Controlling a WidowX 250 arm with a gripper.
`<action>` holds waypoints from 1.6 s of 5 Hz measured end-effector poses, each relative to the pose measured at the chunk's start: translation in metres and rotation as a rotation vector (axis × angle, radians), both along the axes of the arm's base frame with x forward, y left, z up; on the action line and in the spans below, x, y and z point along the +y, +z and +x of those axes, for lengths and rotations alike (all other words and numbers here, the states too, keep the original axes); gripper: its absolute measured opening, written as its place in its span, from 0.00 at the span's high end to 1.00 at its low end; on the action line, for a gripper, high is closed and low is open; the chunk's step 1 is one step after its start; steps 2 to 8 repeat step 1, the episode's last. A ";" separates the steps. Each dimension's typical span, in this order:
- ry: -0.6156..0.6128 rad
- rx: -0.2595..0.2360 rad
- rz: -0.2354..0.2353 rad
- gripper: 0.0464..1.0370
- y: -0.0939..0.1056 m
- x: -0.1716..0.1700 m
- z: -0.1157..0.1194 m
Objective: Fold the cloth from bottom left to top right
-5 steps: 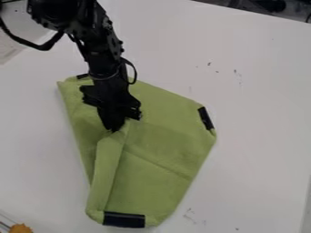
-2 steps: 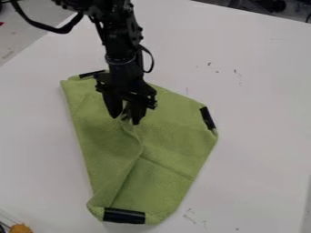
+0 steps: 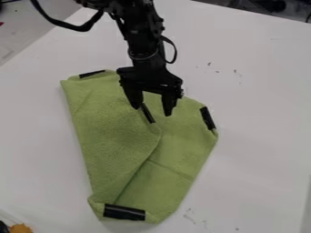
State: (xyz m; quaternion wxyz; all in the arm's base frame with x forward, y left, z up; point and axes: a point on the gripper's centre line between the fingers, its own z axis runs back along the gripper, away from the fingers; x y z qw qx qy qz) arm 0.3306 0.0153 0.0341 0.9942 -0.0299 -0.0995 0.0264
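White tabletop (image 3: 261, 136); green cloth (image 3: 109, 132) lies lengthwise top to bottom, narrowing downward; jaws parted.

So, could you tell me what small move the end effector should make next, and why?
I'd probably raise the end effector straight up, clear of the green cloth: its fingers stand apart, the folded-over flap's black strip lies between their tips, and the flap already points toward the upper right, so staying low might drag it.

One slanting view — down onto the tabletop (image 3: 261, 113).
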 end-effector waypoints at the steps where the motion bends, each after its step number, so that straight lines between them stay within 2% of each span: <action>1: -0.026 0.029 0.069 0.04 0.006 -0.002 0.002; 8: -0.026 0.029 0.069 0.04 0.006 -0.002 0.002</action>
